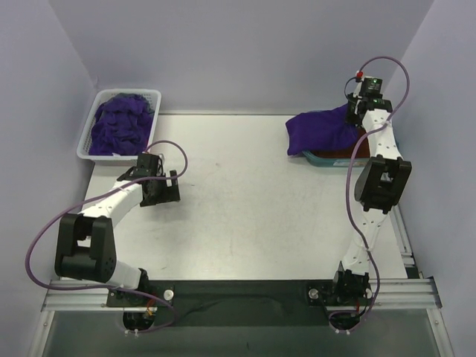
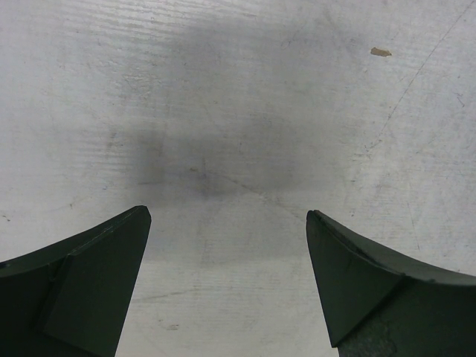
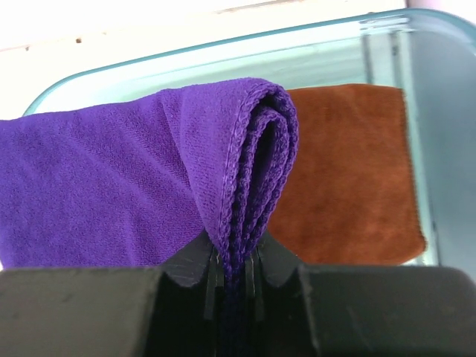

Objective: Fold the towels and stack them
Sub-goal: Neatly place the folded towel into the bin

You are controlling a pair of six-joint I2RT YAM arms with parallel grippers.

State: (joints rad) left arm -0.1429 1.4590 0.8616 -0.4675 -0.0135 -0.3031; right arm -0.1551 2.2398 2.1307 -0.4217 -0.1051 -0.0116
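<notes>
My right gripper (image 1: 355,113) is shut on the edge of a folded purple towel (image 1: 320,130), held over the teal tray (image 1: 316,157) at the back right. In the right wrist view the towel's folded layers (image 3: 253,163) are pinched between my jaws, and a folded rust-orange towel (image 3: 349,178) lies flat in the tray (image 3: 223,52) below. Several more purple towels (image 1: 121,123) are heaped in the white basket (image 1: 85,152) at the back left. My left gripper (image 1: 160,186) is open and empty, low over bare table (image 2: 238,149) near the basket.
White walls enclose the table on three sides. The left arm's purple cable (image 1: 182,160) loops above its wrist. The right arm's cable (image 1: 405,82) arcs near the right wall. A metal rail (image 1: 238,294) runs along the near edge.
</notes>
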